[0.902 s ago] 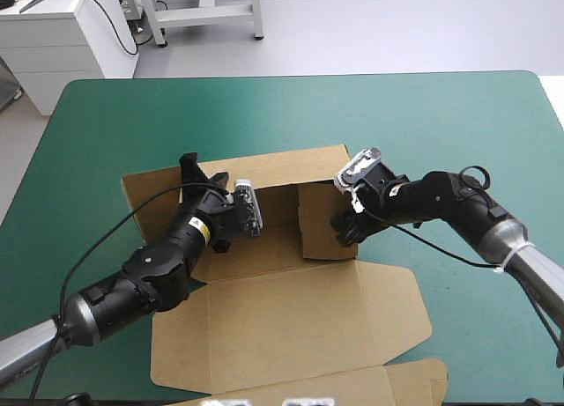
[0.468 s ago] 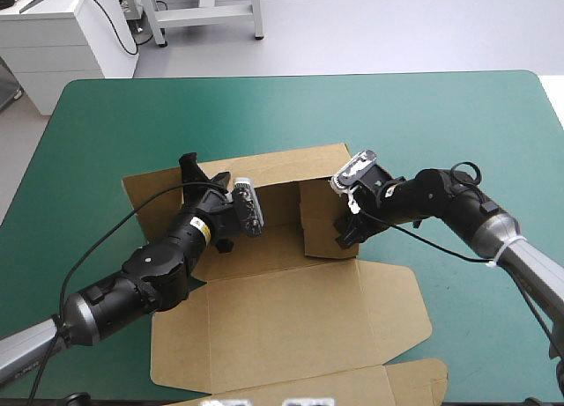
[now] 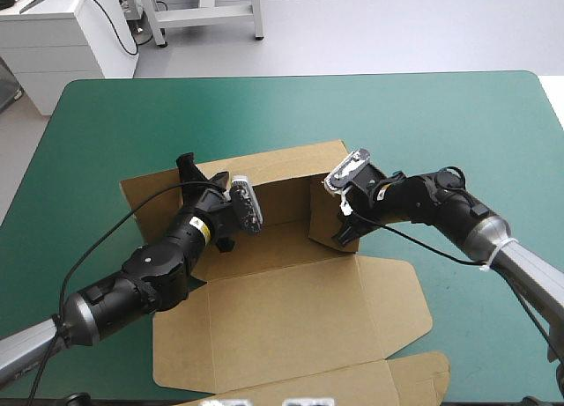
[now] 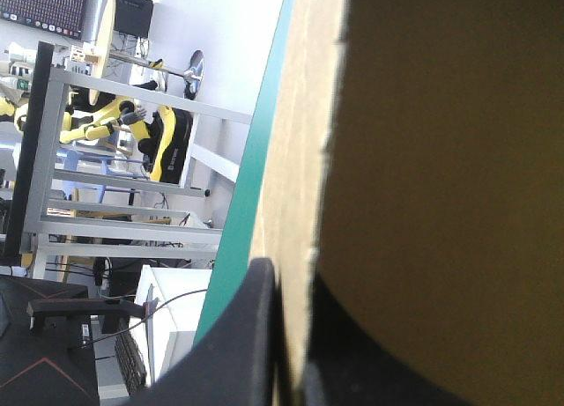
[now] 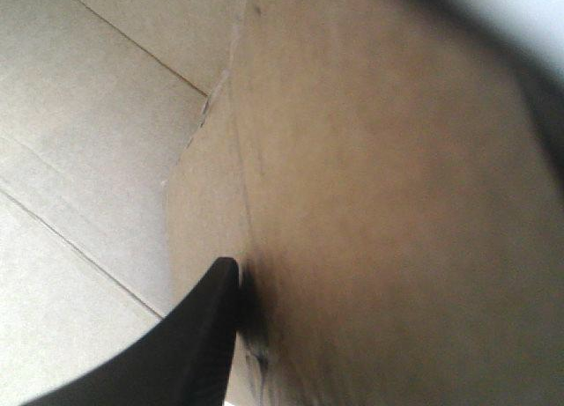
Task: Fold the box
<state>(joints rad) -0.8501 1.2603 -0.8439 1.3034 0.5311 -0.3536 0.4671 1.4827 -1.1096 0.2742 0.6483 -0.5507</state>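
The brown box [image 3: 291,318] lies in the middle of the teal-green table, its wide panels flat toward the near edge. Its far wall [image 3: 282,170] and right side wall [image 3: 324,214] stand raised. My left gripper [image 3: 188,170] pinches the box's far wall. In the left wrist view the board's edge [image 4: 300,247] runs between the black fingers [image 4: 251,344], which are shut on it. My right gripper [image 3: 342,232] holds the right side wall. The right wrist view shows one finger [image 5: 189,335] pressed against the board [image 5: 370,186]; the other is hidden behind it.
Bare teal-green cover [image 3: 441,124] stretches along the far side and on both sides of the box. The box's near flap [image 3: 414,375] reaches the table's near edge.
My right gripper has shifted a little to the left, and the right side wall has swung with it. The left arm has stayed put.
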